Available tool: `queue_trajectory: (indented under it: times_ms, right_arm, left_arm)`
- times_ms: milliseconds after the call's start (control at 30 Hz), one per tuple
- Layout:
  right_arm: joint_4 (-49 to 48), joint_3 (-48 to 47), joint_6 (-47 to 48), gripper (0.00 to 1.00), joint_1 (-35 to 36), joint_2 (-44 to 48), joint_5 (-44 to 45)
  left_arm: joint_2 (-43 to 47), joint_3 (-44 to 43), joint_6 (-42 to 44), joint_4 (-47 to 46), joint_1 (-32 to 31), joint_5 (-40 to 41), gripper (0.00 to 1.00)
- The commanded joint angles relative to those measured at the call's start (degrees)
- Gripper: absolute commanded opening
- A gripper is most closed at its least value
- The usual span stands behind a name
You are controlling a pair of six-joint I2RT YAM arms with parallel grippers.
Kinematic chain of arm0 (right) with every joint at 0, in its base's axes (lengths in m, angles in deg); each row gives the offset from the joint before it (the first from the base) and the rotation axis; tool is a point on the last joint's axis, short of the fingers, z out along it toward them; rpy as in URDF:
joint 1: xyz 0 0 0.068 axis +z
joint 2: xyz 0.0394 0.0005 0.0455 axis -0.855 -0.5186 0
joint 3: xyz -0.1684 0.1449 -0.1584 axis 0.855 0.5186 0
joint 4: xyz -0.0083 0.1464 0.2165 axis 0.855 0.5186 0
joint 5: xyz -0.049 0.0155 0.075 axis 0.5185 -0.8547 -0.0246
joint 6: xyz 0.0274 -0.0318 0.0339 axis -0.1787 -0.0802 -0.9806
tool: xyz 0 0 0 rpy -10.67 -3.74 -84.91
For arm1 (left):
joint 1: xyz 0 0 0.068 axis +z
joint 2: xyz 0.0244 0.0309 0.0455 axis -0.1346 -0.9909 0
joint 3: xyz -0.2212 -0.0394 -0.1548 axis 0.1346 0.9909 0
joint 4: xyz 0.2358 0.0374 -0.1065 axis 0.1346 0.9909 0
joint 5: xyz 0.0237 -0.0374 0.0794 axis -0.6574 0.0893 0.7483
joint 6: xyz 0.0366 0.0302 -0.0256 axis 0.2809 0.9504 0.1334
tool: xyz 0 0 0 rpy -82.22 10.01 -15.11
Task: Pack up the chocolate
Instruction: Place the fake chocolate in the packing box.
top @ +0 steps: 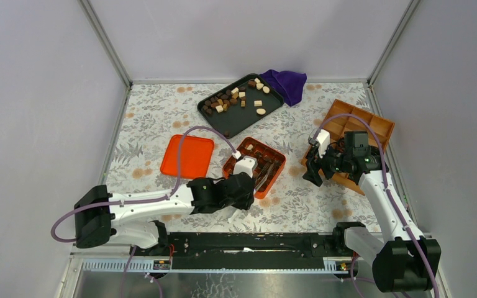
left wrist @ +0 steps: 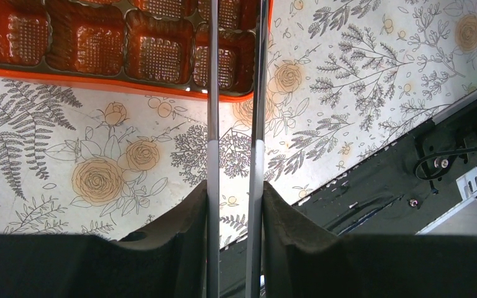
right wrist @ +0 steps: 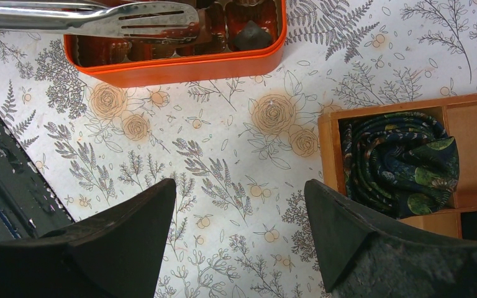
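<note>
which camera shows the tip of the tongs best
Right wrist: the tongs show their slotted tip sharp over the orange box. Left wrist shows only their two shafts, held in the left gripper, tips cut off. Top external shows them small and dark.

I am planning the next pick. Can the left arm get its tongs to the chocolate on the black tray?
Probably yes. The left end effector holds the tongs over the low orange box, and nothing stands between that box and the black tray of chocolate.
</note>
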State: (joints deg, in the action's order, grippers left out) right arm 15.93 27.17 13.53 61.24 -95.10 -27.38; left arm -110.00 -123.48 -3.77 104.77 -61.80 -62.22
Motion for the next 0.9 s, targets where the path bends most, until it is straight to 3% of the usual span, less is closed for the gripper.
queue_trajectory:
  times_ms: [0, 300, 533, 867]
  right_arm:
    - [0.4, -0.1, 0.8, 0.83, 0.4, 0.8, -1.3]
    - [0.4, -0.2, 0.9, 0.83, 0.4, 0.8, -1.4]
    - [0.6, -0.3, 0.9, 0.84, 0.4, 0.8, -1.8]
    - [-0.3, -0.1, 6.0, 0.87, 0.4, 3.1, -11.5]
  left_arm:
    - [-0.6, -2.4, 1.1, -2.5, 0.8, 0.3, 0.3]
    - [-0.2, -2.8, 1.0, -2.2, 1.2, 1.2, 0.46]
    - [2.4, -2.2, 0.5, -3.2, 1.2, 1.5, 0.46]
    - [19.4, 6.7, -2.2, -8.8, 1.5, 2.2, 0.41]
